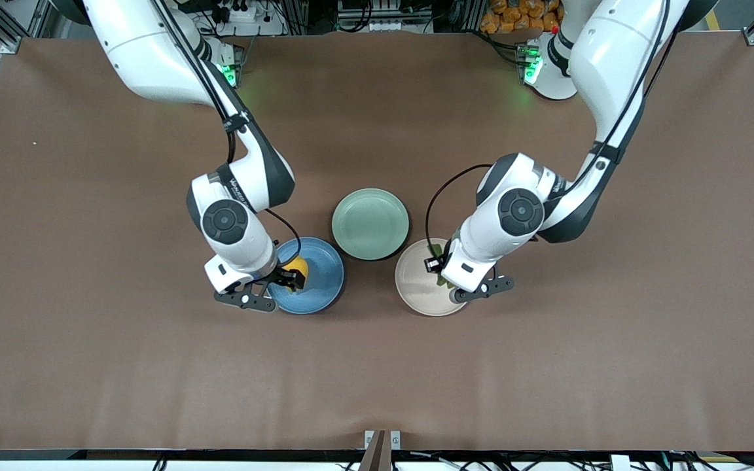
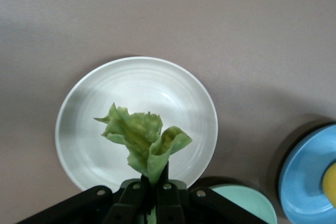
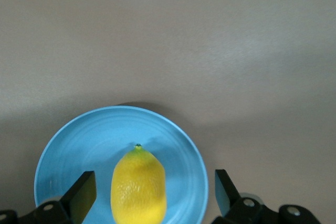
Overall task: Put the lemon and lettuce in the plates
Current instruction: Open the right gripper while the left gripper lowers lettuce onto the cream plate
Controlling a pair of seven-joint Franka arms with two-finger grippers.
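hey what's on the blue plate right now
The lemon lies on the blue plate, below the open fingers of the right gripper. The plate area under the lemon is covered.

High front camera over whole table (image 1: pixel 89 366); wrist cameras close above plates.

Both white, black-jointed arms reach from their bases down toward the front camera, elbows bent and wrists turned downward. The right arm's black two-finger hand (image 1: pixel 288 277) hangs with its fingers (image 3: pixel 83 193) spread wide apart, well above a small oval yellow lemon (image 3: pixel 138 187) without touching it. The left arm's hand (image 1: pixel 444 276) has its fingers pressed together, pinching a wrinkly green lettuce leaf (image 2: pixel 143 140) by its base.
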